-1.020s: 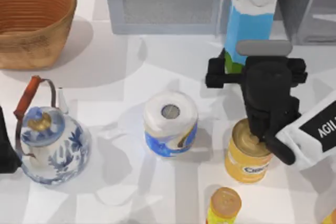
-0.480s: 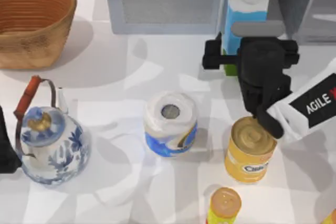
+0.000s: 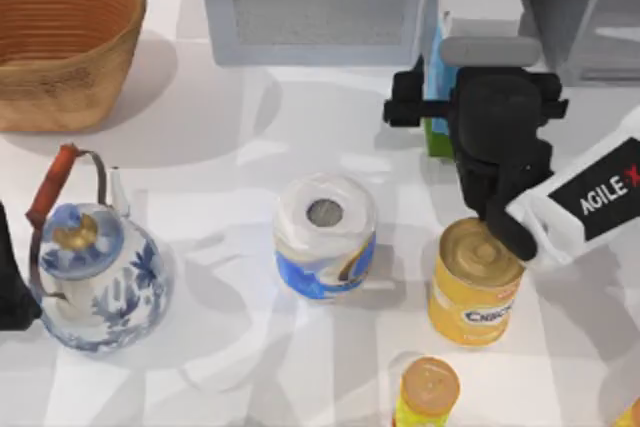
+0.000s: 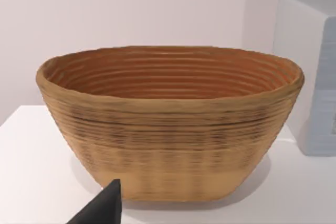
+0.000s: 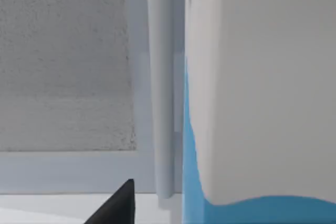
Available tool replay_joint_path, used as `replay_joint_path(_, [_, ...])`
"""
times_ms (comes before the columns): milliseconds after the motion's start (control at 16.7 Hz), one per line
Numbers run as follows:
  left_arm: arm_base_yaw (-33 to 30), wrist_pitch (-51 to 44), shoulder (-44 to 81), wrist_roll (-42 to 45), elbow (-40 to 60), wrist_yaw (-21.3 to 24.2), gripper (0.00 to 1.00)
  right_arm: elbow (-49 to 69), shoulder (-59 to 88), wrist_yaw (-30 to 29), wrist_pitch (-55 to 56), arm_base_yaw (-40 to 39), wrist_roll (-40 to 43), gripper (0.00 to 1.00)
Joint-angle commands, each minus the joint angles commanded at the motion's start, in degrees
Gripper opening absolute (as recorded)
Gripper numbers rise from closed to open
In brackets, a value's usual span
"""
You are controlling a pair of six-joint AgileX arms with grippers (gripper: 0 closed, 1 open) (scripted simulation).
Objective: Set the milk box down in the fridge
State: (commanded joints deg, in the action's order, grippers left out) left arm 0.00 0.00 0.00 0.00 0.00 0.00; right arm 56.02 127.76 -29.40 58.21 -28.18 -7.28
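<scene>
Black tool [image 3: 497,97], grey top bar, white forearm (AGILEX lettering)

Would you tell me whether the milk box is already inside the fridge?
No. The milk box stands on the table between microwave and fridge.

A woven basket [image 3: 62,39] sits at the tabletop's [image 3: 230,137] far left, a blue-and-white teapot [image 3: 98,272] nearer. Centre holds a paper roll [image 3: 325,235]; a yellow can [image 3: 473,282] and a smaller can [image 3: 428,391] stand right, a microwave [image 3: 315,2] behind.
</scene>
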Motion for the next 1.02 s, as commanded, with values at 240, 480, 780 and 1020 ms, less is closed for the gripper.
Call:
replay_joint_path(240, [0.00,0.00,0.00,0.00,0.00,0.00,1.00,0.00,0.00,0.00,0.00,0.00,0.00,0.47])
replay_joint_path(480, [0.00,0.00,0.00,0.00,0.00,0.00,1.00,0.00,0.00,0.00,0.00,0.00,0.00,0.17])
replay_joint_path(780, [0.00,0.00,0.00,0.00,0.00,0.00,1.00,0.00,0.00,0.00,0.00,0.00,0.00,0.00])
replay_joint_path(1020, [0.00,0.00,0.00,0.00,0.00,0.00,1.00,0.00,0.00,0.00,0.00,0.00,0.00,0.00])
